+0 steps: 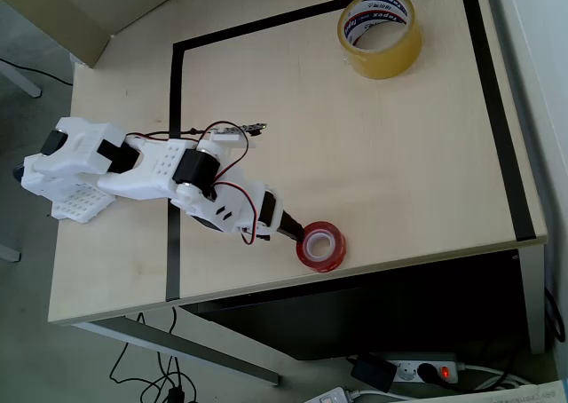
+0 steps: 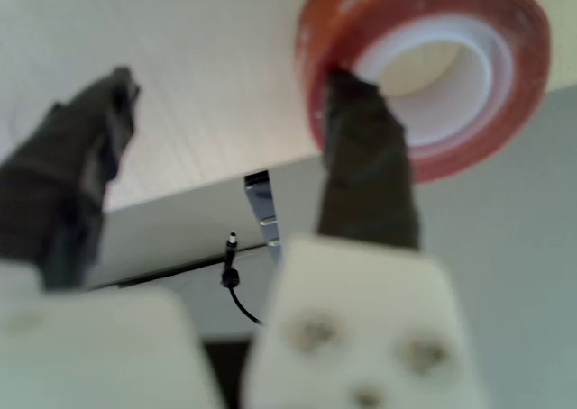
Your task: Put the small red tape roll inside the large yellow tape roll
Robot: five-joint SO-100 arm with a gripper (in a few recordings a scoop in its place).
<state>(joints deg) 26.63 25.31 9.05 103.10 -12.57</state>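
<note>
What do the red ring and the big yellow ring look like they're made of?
The small red tape roll looks like glossy, see-through plastic tape wound on a whitish core, likely plastic or card. The large yellow tape roll looks like clear yellowish plastic tape; its white printed core is probably cardboard.

Soft, even daylight falls on the pale worktop (image 1: pixel 373 154) from above, shadows faint. The overhead view is fairly sharp; up close, the wrist view's pincer (image 2: pixel 225 94) blurs.

Pale wooden table (image 1: pixel 373 154) marked with a black tape outline (image 1: pixel 175 137). Down on the floor, a white power strip (image 1: pixel 426 369) glows red, black cables (image 1: pixel 151 381) trailing nearby.
</note>
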